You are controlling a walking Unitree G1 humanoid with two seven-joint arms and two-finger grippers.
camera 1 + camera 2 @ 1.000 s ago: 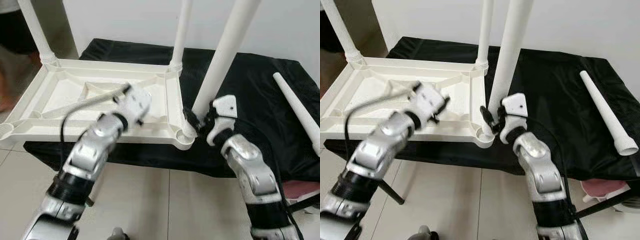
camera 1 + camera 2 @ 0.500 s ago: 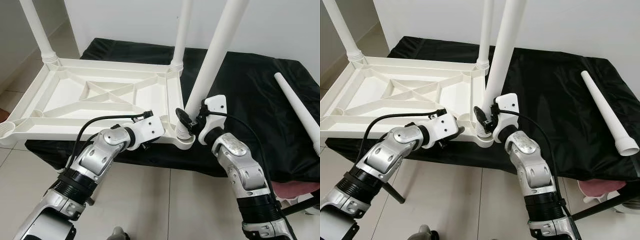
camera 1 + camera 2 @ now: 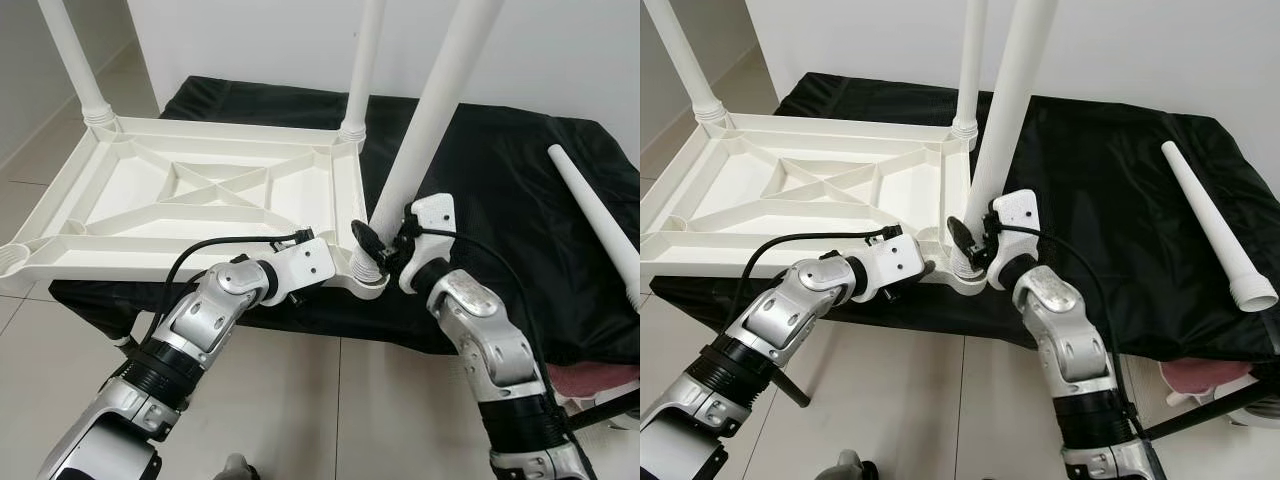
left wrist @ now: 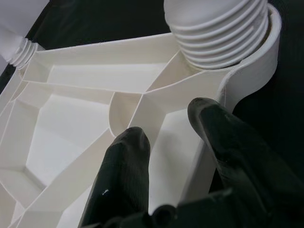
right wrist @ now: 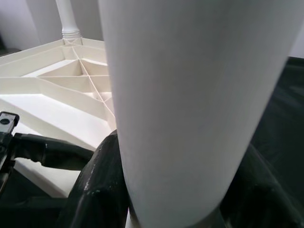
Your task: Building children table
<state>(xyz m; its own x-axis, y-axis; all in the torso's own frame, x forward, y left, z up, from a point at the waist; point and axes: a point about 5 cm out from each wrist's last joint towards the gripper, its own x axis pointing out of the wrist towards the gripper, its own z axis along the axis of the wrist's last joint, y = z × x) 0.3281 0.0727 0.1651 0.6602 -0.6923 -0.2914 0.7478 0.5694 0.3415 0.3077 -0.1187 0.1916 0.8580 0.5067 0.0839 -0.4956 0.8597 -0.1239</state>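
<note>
Right end effector clamped on a table leg at the near corner socket; left end effector straddling the frame edge beside it.

The white children's table top (image 3: 200,195) lies upside down on a black cloth (image 3: 500,190) over the tabletop, ribbed underside up. The right end effector (image 3: 385,245) grips the base of the white leg (image 3: 425,120), which stands tilted in the near-right corner socket (image 3: 368,275), threaded end seated there. The left end effector (image 4: 175,137), just beside that socket, is parted: one finger inside the frame, the other outside the rim, pressed against it. Two more legs (image 3: 358,70) stand upright in the far corners, beyond both end effectors. A loose leg (image 3: 1215,225) lies flat on the cloth, well apart to the right of the right end effector.
</note>
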